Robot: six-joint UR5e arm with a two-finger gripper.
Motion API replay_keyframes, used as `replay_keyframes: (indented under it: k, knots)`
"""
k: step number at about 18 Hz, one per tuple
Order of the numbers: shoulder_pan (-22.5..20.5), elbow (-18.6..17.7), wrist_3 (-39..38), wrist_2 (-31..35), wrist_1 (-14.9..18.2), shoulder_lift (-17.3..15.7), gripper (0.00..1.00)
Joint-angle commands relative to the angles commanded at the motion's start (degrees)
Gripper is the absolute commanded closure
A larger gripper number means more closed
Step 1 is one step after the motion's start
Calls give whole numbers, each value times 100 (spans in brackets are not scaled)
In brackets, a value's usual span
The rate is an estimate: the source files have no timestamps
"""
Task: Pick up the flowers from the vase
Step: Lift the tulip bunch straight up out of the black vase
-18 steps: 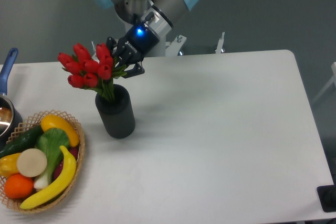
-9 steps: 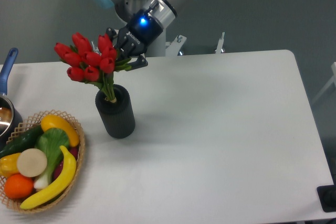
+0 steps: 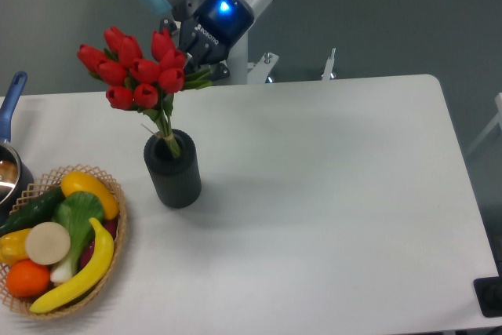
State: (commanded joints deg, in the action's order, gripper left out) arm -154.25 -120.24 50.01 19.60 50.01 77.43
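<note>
Since the earlier frames, your gripper has climbed and the flowers have risen with it; the vase sits where it was.

Count, taking the vase as landmark:
- One bunch of flowers, about nine red buds, directly above the vase. The stem ends still dip into its mouth; the heads lean up and to the left.
- One gripper, above and just right of the vase, fingers closed on the leafy part of the bunch beneath the buds.
- One vase, dark and ribbed, upright on the table.
- One wicker basket, below and left of the vase, holding mixed fruit and vegetables; too jumbled to count surely.
- One pot with a blue handle, far left of the vase, cut by the picture's edge.

Room: right of the vase you have bare tabletop out to the far edge. Left of it, the basket stands near but apart.
</note>
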Motion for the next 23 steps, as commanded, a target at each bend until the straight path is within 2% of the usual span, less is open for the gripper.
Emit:
replay_keyframes:
  k: [8, 13, 23]
  knots:
    - [-184, 53, -457, -18, 35, -184, 88]
    - [-360, 237, -844, -263, 35, -176, 88]
    - [-431, 387, -994, -316, 26, -114, 88]
